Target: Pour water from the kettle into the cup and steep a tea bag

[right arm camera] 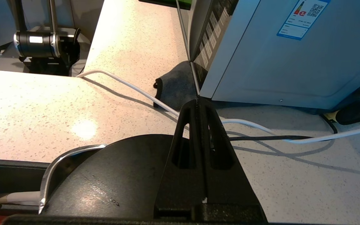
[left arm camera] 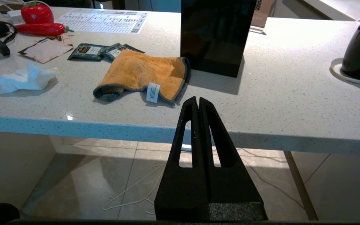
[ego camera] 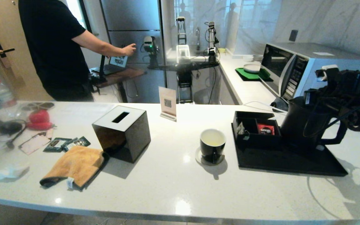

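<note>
On speckled counter [ego camera: 167,181], matte jug-shaped kettle [ego camera: 305,125] (lid flat), glossy tapered cup [ego camera: 212,145]

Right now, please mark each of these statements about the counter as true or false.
1. The cup stands on a saucer and holds pale liquid. True.
2. The kettle lies on its side beside the tray. False: it stands upright on the black tray.
3. The right end effector is shut, above the kettle's lid. True.
4. The orange cloth covers the tissue box. False: it lies on the counter beside the black tissue box.
5. The left end effector grips the cup. False: it is shut on nothing, in front of the counter edge.
</note>
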Robot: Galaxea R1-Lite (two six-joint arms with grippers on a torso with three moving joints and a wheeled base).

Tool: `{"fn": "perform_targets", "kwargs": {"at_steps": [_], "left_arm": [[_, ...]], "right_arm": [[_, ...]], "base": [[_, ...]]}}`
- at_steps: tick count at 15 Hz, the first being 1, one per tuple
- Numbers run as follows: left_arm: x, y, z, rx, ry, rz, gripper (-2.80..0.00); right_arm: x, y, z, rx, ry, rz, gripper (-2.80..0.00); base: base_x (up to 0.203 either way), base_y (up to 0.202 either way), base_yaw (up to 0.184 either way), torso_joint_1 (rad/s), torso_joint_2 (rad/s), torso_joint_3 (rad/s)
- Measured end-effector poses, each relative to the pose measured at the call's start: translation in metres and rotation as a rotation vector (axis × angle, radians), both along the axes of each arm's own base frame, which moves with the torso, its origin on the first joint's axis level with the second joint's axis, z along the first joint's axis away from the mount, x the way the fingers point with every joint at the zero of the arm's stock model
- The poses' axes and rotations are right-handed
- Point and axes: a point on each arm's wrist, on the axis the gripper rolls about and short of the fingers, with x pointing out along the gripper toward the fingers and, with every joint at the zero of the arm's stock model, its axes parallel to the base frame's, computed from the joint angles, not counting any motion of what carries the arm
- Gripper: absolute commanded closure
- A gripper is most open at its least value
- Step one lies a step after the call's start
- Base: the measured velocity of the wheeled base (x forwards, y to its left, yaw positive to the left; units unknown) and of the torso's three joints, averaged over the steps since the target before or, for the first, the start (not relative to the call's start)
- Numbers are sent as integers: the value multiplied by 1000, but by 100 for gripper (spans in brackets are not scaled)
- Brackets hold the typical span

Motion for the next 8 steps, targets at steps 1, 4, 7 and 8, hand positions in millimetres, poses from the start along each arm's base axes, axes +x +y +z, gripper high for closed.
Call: {"fn": "perform_targets", "kwargs": {"at_steps": [1,4,7,8], "left_arm": [[0,0,0,0,0,0,0],[0,0,0,0,0,0,0],[0,0,0,0,0,0,0],[0,0,0,0,0,0,0]], "right_arm": [[0,0,0,-1,1,-1,0],[-1,1,2,-4,-1,-16,0],[-3,1,7,-6,-9,-19,0],[-5,1,10,-7,-15,-19,0]], "base": [[0,0,0,0,0,0],[0,0,0,0,0,0],[0,0,0,0,0,0],[0,0,0,0,0,0]]}}
